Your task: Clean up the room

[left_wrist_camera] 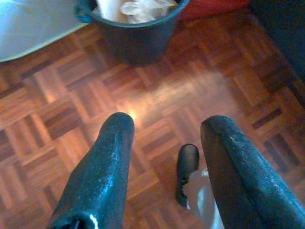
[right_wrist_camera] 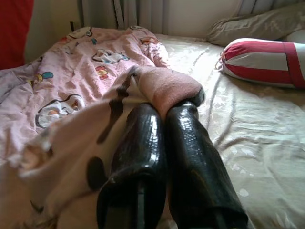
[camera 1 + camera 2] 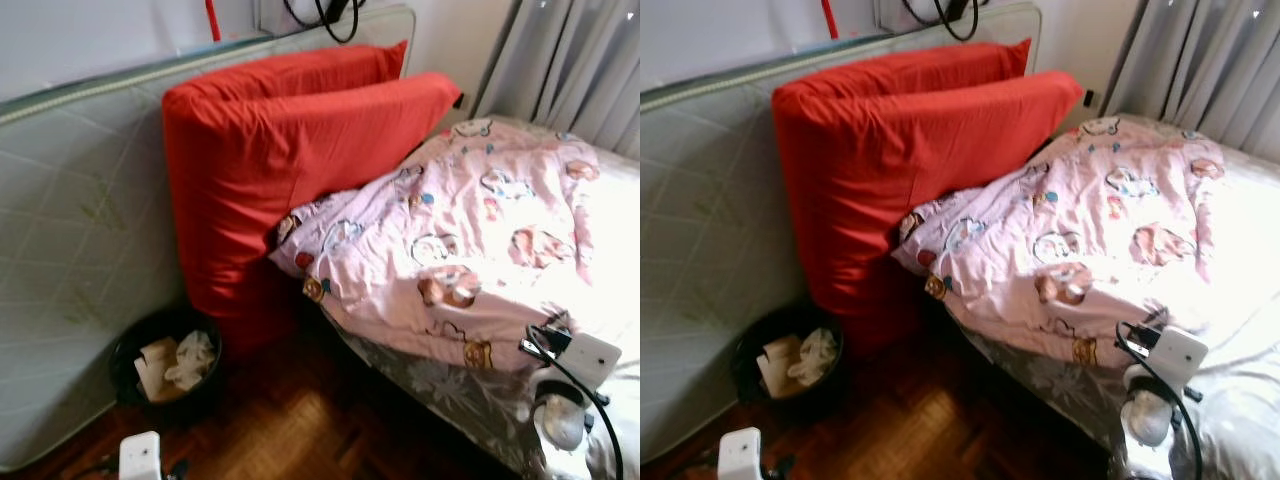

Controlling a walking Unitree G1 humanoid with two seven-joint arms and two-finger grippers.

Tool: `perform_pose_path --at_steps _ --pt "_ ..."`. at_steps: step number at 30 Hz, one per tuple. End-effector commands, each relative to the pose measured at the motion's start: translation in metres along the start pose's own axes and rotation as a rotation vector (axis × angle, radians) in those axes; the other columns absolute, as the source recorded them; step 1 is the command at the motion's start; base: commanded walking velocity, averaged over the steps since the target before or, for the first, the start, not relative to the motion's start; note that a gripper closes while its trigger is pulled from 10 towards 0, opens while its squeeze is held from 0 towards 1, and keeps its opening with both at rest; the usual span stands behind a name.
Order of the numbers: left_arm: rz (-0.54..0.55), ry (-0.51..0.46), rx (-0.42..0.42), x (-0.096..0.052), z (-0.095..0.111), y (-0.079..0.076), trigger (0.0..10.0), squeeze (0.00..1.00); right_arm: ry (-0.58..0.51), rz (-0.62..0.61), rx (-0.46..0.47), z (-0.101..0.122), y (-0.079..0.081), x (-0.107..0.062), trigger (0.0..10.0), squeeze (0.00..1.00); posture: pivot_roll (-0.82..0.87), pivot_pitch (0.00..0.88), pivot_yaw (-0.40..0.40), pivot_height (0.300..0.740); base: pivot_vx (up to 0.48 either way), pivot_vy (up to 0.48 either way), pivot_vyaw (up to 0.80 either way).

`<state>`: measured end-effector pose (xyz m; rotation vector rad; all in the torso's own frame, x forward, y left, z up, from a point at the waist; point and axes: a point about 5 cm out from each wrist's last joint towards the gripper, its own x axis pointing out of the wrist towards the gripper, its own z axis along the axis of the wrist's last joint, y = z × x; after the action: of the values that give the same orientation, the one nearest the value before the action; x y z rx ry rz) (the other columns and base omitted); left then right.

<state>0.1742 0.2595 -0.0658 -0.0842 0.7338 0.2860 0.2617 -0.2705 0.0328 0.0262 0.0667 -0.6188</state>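
Pink cartoon-print blanket (image 3: 470, 240) lies crumpled across the bed (image 2: 248, 143). It is soft, light and limp; grasp a bunched edge. Right gripper (image 2: 164, 102) is closed, pinching a blanket fold. Left gripper (image 1: 164, 129) hangs open and empty above parquet floor (image 1: 57, 105), near the waste bin (image 3: 165, 365).

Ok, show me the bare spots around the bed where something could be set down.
Free: the beige sheet between the pink blanket and the striped bolster; the parquet floor between the black bin and the bed edge. Crowded: the bed's head end, under the blanket and against the red cushions; the bin already holds paper.
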Motion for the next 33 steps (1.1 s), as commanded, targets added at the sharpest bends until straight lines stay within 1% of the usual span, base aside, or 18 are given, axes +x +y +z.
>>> perform_pose_path --at_steps 1,8,10,15,16,17,18,22,24,26,27,28,33 --pt "-0.017 0.035 0.003 -0.002 -0.009 -0.004 10.0 0.0 -0.047 -0.039 -0.002 0.01 -0.008 0.005 10.0 0.0 0.06 0.033 -0.04 0.74 0.0 0.0 0.0" --pt "-0.016 0.044 0.011 -0.002 -0.01 -0.004 10.0 0.0 -0.032 -0.065 -0.012 0.008 -0.015 0.005 10.0 0.0 0.06 0.041 -0.04 0.74 0.0 0.0 0.0" --pt "-0.014 0.058 0.012 -0.004 -0.013 -0.002 10.0 0.0 0.012 -0.115 -0.042 0.002 -0.023 0.005 10.0 0.0 0.06 0.044 -0.04 0.74 0.0 0.0 0.0" --pt "-0.012 0.069 0.017 -0.005 -0.016 0.002 10.0 0.0 0.052 -0.164 -0.065 -0.003 -0.031 0.005 10.0 0.0 0.06 0.046 -0.04 0.74 0.0 0.0 0.0" --pt "-0.01 0.073 0.018 -0.006 -0.017 0.004 10.0 0.0 0.07 -0.18 -0.076 -0.005 -0.034 0.005 10.0 0.0 0.06 0.048 -0.041 0.74 0.0 0.0 0.0" --pt "-0.007 0.081 0.02 -0.007 -0.018 0.007 10.0 0.0 0.112 -0.21 -0.05 -0.01 -0.039 0.004 10.0 0.0 0.06 0.049 -0.04 0.74 0.0 0.0 0.0" --pt "-0.006 0.083 0.023 -0.007 -0.019 0.009 10.0 0.0 0.131 -0.221 -0.039 -0.012 -0.041 0.004 10.0 0.0 0.06 0.049 -0.04 0.74 0.0 0.0 0.0" --pt "-0.005 0.088 0.024 -0.008 -0.019 0.011 10.0 0.0 0.179 -0.256 0.008 -0.019 -0.045 0.001 10.0 0.0 0.06 0.05 -0.038 0.74 0.0 0.0 0.0" --pt "-0.015 0.092 0.039 -0.008 -0.02 0.012 10.0 0.0 0.245 -0.255 0.031 -0.027 -0.045 -0.001 10.0 0.0 0.06 0.05 -0.037 0.74 0.0 0.0 0.0" --pt "-0.017 0.094 0.042 -0.008 -0.02 0.012 10.0 0.0 0.288 -0.241 0.028 -0.033 -0.044 -0.004 10.0 0.0 0.05 0.049 -0.036 0.74 0.0 0.0 0.0" --pt "-0.017 0.094 0.042 -0.008 -0.02 0.012 10.0 0.0 0.288 -0.241 0.028 -0.033 -0.044 -0.004 10.0 0.0 0.05 0.049 -0.036 0.74 0.0 0.0 0.0" --pt "-0.019 0.096 0.043 -0.008 -0.02 0.012 10.0 0.0 0.333 -0.239 0.021 -0.038 -0.045 -0.006 10.0 0.0 0.05 0.049 -0.036 0.74 0.0 0.0 0.0" --pt "-0.031 0.101 0.061 -0.008 -0.021 0.011 10.0 0.0 0.428 -0.275 0.022 -0.053 -0.05 -0.016 10.0 0.0 0.06 0.05 -0.037 0.74 0.0 0.0 0.0"
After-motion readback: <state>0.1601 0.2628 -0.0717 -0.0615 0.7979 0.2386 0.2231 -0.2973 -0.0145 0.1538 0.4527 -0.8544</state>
